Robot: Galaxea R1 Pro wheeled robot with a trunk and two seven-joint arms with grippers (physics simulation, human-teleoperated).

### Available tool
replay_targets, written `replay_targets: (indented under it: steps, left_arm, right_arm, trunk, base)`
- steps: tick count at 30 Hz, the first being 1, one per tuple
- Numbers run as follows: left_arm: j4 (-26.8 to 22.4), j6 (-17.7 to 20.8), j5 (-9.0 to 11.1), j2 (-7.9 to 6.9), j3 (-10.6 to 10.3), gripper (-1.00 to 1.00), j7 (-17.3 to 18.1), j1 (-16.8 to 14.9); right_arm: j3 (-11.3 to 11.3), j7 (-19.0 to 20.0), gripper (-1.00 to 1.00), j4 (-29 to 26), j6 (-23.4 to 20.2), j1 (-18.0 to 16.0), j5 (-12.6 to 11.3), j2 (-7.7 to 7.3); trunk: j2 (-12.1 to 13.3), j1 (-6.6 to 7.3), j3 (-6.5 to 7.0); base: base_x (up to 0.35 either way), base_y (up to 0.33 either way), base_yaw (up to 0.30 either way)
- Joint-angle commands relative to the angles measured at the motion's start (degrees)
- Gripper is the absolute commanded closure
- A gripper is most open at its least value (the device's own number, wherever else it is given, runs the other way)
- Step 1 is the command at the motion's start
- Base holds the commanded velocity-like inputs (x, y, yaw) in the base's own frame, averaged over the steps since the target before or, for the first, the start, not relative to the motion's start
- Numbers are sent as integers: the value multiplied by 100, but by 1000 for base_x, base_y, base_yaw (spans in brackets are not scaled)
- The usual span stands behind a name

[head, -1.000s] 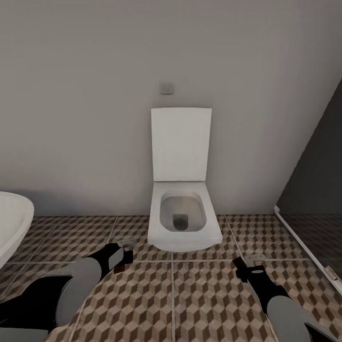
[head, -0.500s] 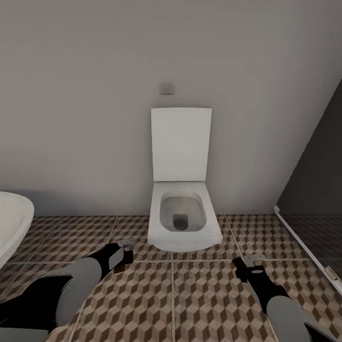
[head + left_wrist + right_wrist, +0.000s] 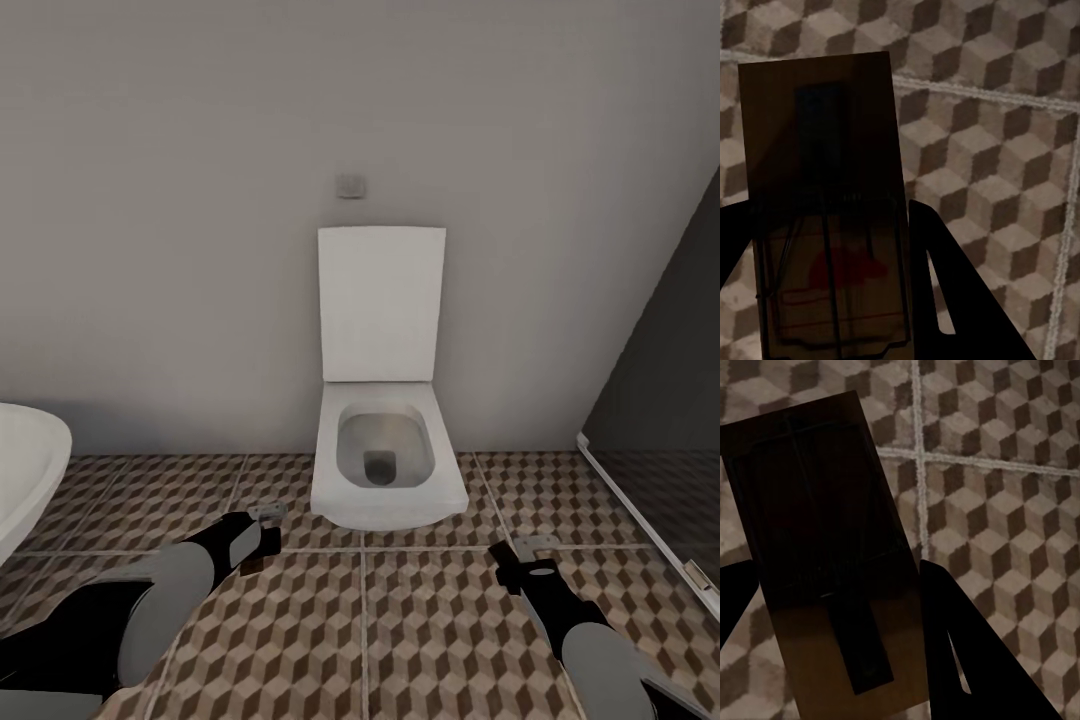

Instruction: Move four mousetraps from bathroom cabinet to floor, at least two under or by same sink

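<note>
In the left wrist view my left gripper (image 3: pixel 832 300) is shut on a mousetrap (image 3: pixel 825 150), a tan board with dark wire and a red spot, held above the bathroom floor (image 3: pixel 1005 112). My right gripper (image 3: pixel 847 652) is shut on another mousetrap (image 3: pixel 817 495), a tan board with a dark bar. In the head view the left gripper (image 3: pixel 262 516) and right gripper (image 3: pixel 536 548) hang low over the cube-patterned bathroom floor (image 3: pixel 400 620). A white basin rim (image 3: pixel 25 470) shows at the left edge; I cannot tell whether it is the bathroom sink. The cabinet is out of view.
A white square wall-hung toilet (image 3: pixel 385 470) with its lid up stands straight ahead against the grey wall, between the two grippers. A dark glass panel (image 3: pixel 670 400) with a pale bottom rail closes off the right side. Open tiles lie in front of the toilet.
</note>
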State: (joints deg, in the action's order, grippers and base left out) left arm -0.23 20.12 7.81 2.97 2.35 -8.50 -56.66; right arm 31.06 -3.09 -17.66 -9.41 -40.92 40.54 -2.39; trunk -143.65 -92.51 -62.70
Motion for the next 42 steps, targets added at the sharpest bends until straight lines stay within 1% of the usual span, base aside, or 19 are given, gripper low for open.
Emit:
replay_targets:
  steps: [1,21,30,35,38,42]
  left_arm:
    - [-3,18,36,5,20,100,-26,-3]
    - [-12,18,29,9,20,100,-29,-3]
    - [-4,18,36,0,20,100,-22,-3]
    - [-3,15,30,-10,20,100,-21,-3]
    - [-3,3,23,-13,20,100,-21,-3]
    - [3,-165,29,-13,20,100,-15,-3]
  right_arm:
    - [18,-35,100,0,-17,-4,33,5]
    - [12,2,100,0,-25,-4,34,-8]
    - [-18,-70,100,0,-17,-4,42,60]
    - [-13,-32,100,0,-7,-4,42,60]
    - [-8,-23,100,35,50,-4,39,56]
    - [-5,-57,100,105,401,-4,28,76]
  trunk:
    - [-2,1,-5]
    - [-2,1,-5]
    - [-2,1,-5]
    - [-2,1,-5]
    - [-2,1,-5]
    - [-2,1,-5]
  base:
    - [0,0,0]
    - [0,0,0]
    - [0,0,0]
    - [0,0,0]
    - [0,0,0]
    - [0,0,0]
